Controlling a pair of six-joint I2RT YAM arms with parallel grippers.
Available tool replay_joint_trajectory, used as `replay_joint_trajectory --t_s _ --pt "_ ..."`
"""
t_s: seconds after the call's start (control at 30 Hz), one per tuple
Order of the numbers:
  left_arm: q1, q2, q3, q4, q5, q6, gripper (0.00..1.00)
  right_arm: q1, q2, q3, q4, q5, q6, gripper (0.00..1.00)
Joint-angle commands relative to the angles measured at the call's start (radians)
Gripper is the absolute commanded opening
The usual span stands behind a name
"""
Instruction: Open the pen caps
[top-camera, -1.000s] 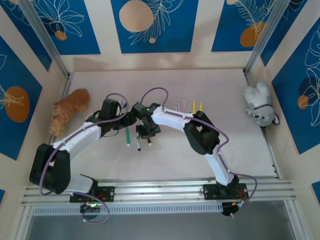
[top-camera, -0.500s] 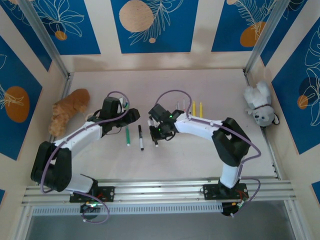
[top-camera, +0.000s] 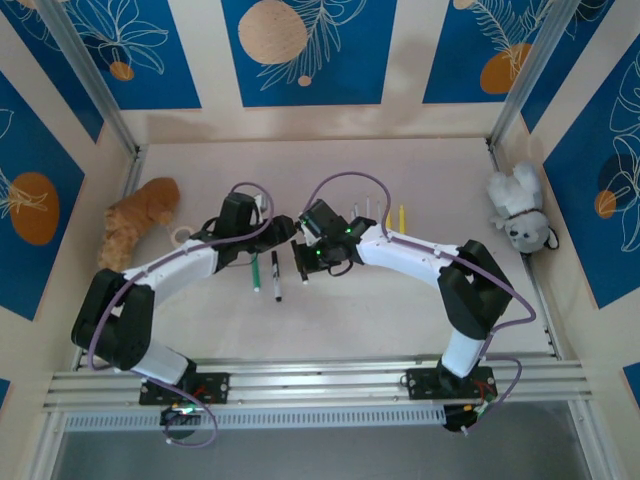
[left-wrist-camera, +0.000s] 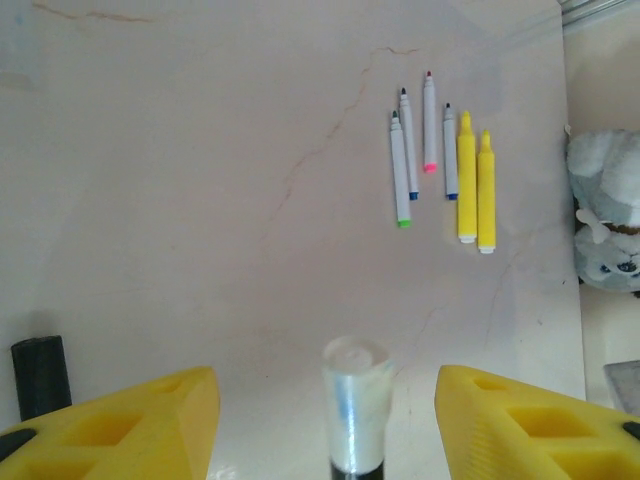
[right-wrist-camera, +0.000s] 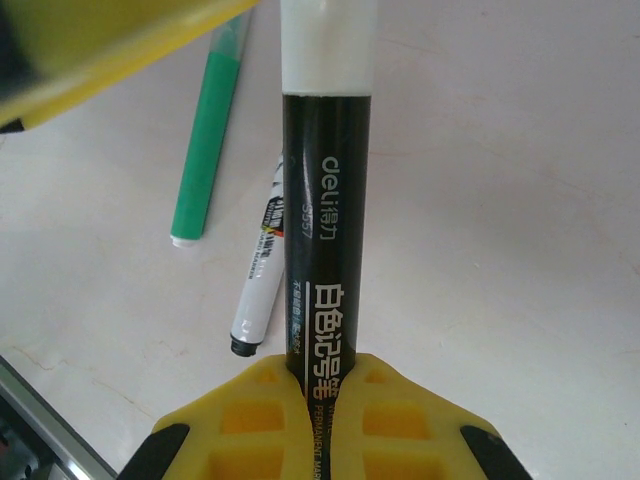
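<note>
The cap (right-wrist-camera: 328, 45) first: whitish and see-through, it sits on the top end of the black pen (right-wrist-camera: 325, 200), top middle of the right wrist view. The pen runs straight up the frame. The right gripper (right-wrist-camera: 325, 378) has it pinched at the bottom, both yellow fingers pressed on the barrel.

Over in the left wrist view, the cap pokes up at bottom centre. The left gripper (left-wrist-camera: 326, 400) straddles it, jaws wide, with a clear gap on each side.

From above, the two grippers meet just left of the middle of the table (top-camera: 330, 320), though the pen between them is hard to pick out there.

Lying just beside are a green pen (right-wrist-camera: 205, 150) and a black-and-white pen (right-wrist-camera: 262, 270). Upper right in the left wrist view is a row of four thin pens (left-wrist-camera: 400, 170) and two yellow markers (left-wrist-camera: 466, 180). An orange plush toy (top-camera: 140, 222) sits at the table's left edge and a white plush toy (top-camera: 518, 212) at its right.
</note>
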Motion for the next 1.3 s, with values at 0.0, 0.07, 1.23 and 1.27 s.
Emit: replay_joint_trajectory --t_s 0.0,0.07,1.23,1.27 --pt "-0.014 0.022 0.032 0.021 0.01 -0.017 0.57 0.014 -0.019 0.022 0.014 -0.033 -0.021 0.0" --pt "-0.019 0.031 0.039 0.024 0.017 -0.016 0.54 0.018 -0.025 0.017 0.023 -0.03 -0.019 0.0" --pt "-0.034 0.027 0.05 0.063 0.044 -0.045 0.0 0.02 0.006 -0.001 0.064 -0.047 0.002 0.17" --pt "-0.034 0.026 0.052 0.061 0.044 -0.044 0.0 0.018 0.01 -0.001 0.065 -0.047 0.002 0.14"
